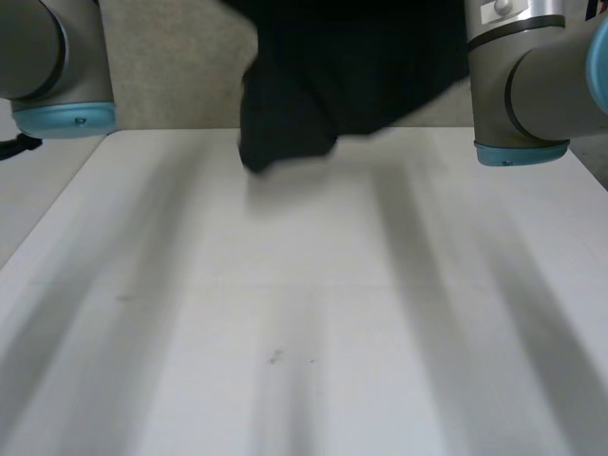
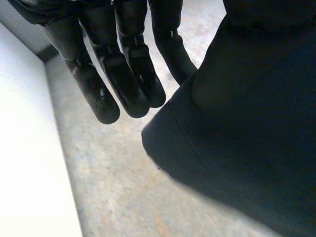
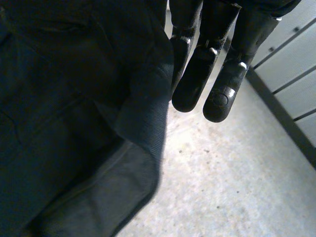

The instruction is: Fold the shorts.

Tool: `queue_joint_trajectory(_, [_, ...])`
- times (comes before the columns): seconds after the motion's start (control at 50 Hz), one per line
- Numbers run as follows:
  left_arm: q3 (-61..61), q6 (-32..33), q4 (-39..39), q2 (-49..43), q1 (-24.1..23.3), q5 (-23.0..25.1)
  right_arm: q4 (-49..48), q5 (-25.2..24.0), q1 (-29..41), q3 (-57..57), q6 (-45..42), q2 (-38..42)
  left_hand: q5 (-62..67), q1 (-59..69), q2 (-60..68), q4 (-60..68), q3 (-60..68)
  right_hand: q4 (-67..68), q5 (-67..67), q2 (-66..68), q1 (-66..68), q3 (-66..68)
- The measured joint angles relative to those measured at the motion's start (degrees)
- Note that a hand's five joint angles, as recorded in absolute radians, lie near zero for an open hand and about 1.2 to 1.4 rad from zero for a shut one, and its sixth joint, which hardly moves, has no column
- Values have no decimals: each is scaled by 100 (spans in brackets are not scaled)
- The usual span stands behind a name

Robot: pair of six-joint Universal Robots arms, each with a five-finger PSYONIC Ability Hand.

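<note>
The shorts (image 1: 332, 76) hang aloft near the far edge of the table (image 1: 304, 332) between left hand (image 2: 123, 74) and right hand (image 3: 197, 74); neither hold can be confirmed, so slippage could drop them bunched.

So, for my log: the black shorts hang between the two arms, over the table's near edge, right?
Not the near edge: the head view shows the shorts hanging between the left arm and right arm over the table's far edge.

No legible text or marks on shorts (image 1: 342, 76), arms (image 1: 532, 85), table (image 1: 304, 332).
</note>
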Motion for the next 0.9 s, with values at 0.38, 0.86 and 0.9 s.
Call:
queue_joint_trajectory(0.38, [-4673,-173,-48,553,-6,-48,3576,-525,34,1667,743,703,0,0,15,1,13,1,79,0,0,0])
queue_joint_trajectory(0.86, [-6244,-158,-2416,1892,-164,5,4740,-493,-368,3839,820,-638,-1778,-1991,-2184,-2082,-2129,-4498,-4187,-4465,-3507,-4469])
queue_joint_trajectory(0.9, [-6294,-150,-2542,2025,-185,41,4786,-497,-469,3987,864,-814,-3984,-4252,-4249,-4292,-4180,-5035,-4726,-4863,-3923,-4947])
